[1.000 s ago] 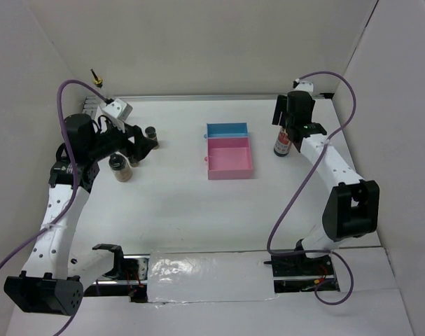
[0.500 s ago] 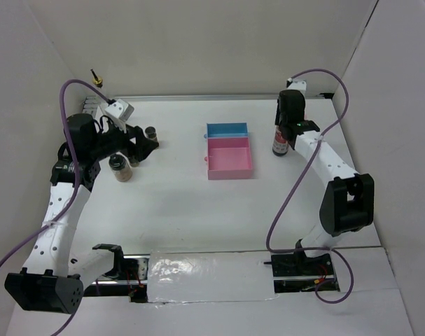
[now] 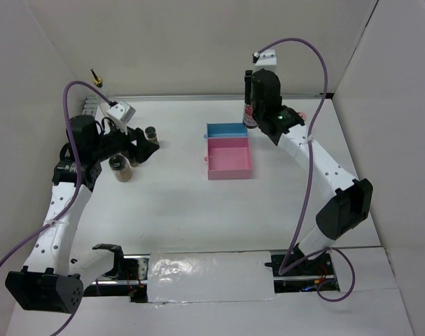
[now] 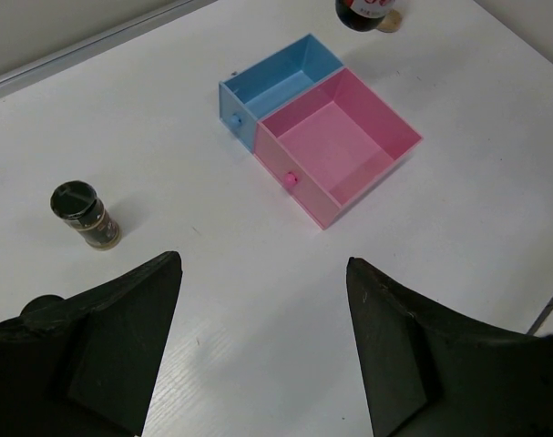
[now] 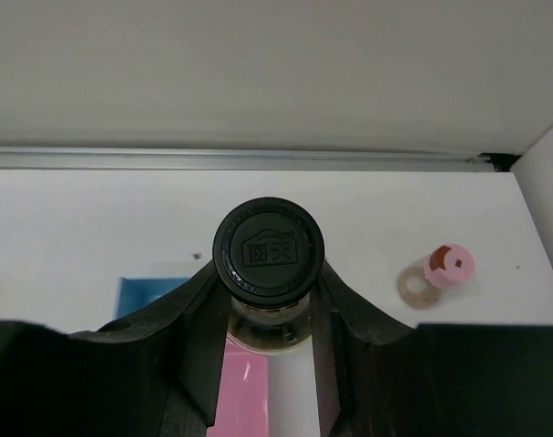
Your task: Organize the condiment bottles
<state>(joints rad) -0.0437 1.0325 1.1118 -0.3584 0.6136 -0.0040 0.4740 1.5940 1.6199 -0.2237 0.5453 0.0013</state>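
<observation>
Tabletop (image 3: 184, 203) and walls (image 3: 198, 49) white — bottle (image 5: 269, 248) gripped.

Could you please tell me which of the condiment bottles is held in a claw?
The black-capped bottle, clamped in the right claw; the pink-capped jar and spice jars stand free.

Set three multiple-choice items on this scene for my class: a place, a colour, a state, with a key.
1. Where does the pink tray lie relative to the blue tray? A) against it, nearer the arm bases B) stacked on it C) by the left wall
2. What colour is the cap of the bottle in the right gripper? A) yellow B) black C) pink
3. How is the left gripper? A) open, empty B) shut tight C) out of view
Key: 1 A, the top view shows them touching, pink nearer; 2 B, the right wrist view shows a black cap; 3 A, its fingers stand wide apart, nothing between.
</observation>
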